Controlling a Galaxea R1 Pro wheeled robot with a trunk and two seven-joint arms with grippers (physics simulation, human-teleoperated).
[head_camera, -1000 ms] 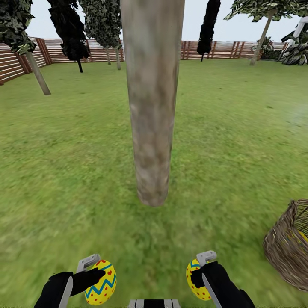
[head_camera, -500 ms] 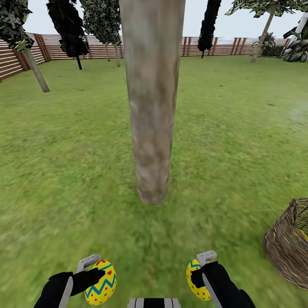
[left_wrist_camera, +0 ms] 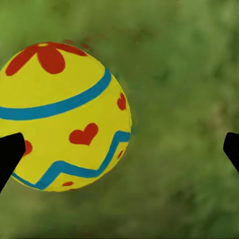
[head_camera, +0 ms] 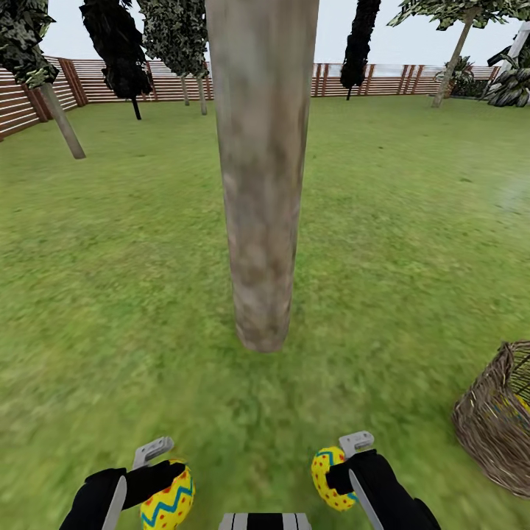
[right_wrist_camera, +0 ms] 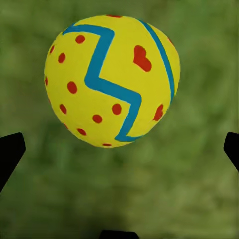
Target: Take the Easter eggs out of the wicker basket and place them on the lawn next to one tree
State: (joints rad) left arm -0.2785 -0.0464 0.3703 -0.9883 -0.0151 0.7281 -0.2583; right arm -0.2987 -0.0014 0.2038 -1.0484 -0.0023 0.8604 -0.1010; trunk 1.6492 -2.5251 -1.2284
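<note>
The tree (head_camera: 263,184), a thick pale trunk, rises from the lawn (head_camera: 132,309) straight ahead of me. My left gripper (head_camera: 163,465) is open, and a yellow Easter egg (head_camera: 168,504) with hearts and a blue zigzag sits low beside it. In the left wrist view that egg (left_wrist_camera: 62,117) rests against one fingertip (left_wrist_camera: 10,154), far from the other. My right gripper (head_camera: 344,460) is open too. Its dotted egg (head_camera: 330,478) hangs free of both fingers in the right wrist view (right_wrist_camera: 112,79), over grass. The wicker basket (head_camera: 489,430) stands at the right edge, a yellow patch (head_camera: 524,403) showing inside.
A brown slat fence (head_camera: 383,82) rings the garden at the back. Dark cone-shaped trees (head_camera: 118,51) and other pale trunks (head_camera: 62,121) stand far off at the left and right. Open grass lies around the near trunk.
Both grippers have opened. The left egg has dropped lower and the right egg has slipped left, away from its fingers. The view has barely shifted.
</note>
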